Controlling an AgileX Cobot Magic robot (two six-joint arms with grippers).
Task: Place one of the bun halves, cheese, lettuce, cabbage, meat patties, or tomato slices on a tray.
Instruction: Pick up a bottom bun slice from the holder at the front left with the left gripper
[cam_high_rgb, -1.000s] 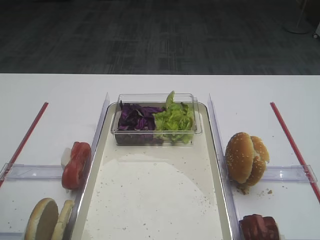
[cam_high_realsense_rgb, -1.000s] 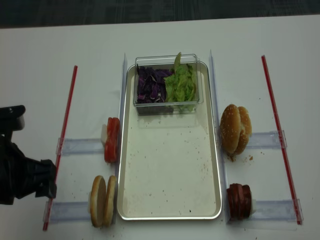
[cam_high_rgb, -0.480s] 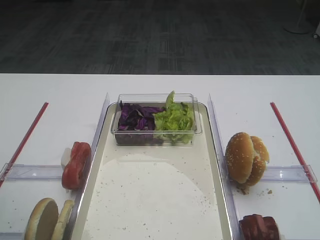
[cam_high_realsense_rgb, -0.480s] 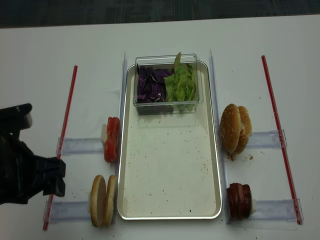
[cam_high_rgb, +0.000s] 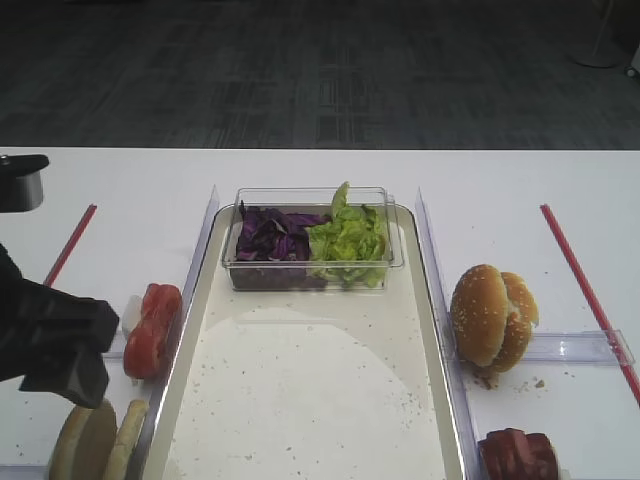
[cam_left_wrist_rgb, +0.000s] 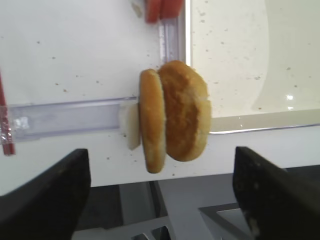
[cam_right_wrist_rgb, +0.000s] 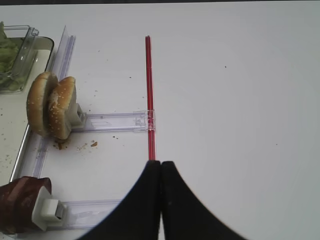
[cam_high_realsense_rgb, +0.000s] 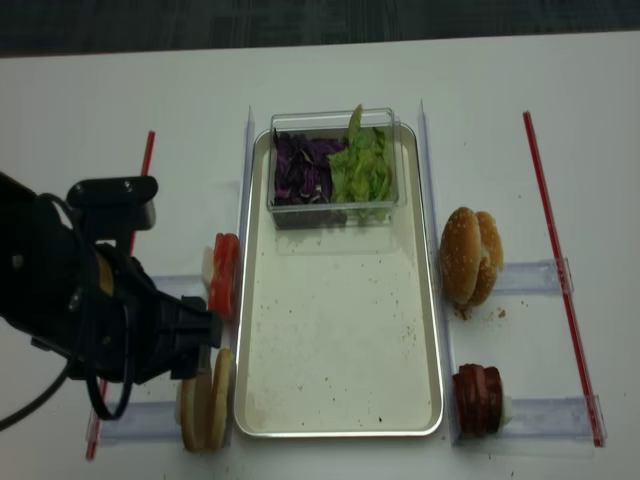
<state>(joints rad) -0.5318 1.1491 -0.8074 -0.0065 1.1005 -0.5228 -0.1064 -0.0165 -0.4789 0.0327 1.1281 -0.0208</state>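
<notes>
Two pale bun halves (cam_left_wrist_rgb: 175, 115) stand on edge in a clear holder just left of the silver tray (cam_high_realsense_rgb: 340, 330). My left gripper (cam_left_wrist_rgb: 160, 200) is open, its two dark fingers spread wide either side of the buns and apart from them. The left arm (cam_high_realsense_rgb: 100, 300) hangs over that spot. Tomato slices (cam_high_realsense_rgb: 225, 275) stand further back along the tray's left rim. Cabbage (cam_high_realsense_rgb: 300, 170) and lettuce (cam_high_realsense_rgb: 362, 168) fill a clear tub at the tray's far end. Meat patties (cam_high_realsense_rgb: 478, 402) stand right of the tray. My right gripper (cam_right_wrist_rgb: 161, 162) is half open and holds nothing. Cheese is out of view.
A sesame-seeded bun (cam_high_realsense_rgb: 470, 257) stands on edge right of the tray, with crumbs beside it. Red strips (cam_high_realsense_rgb: 545, 230) run along both sides of the table. Clear plastic rails (cam_right_wrist_rgb: 115, 121) hold the food items. The table's front edge lies just below the bun halves.
The left arm has swung in from the left edge toward the tray and now hangs over the bun halves. Nothing else has moved.
</notes>
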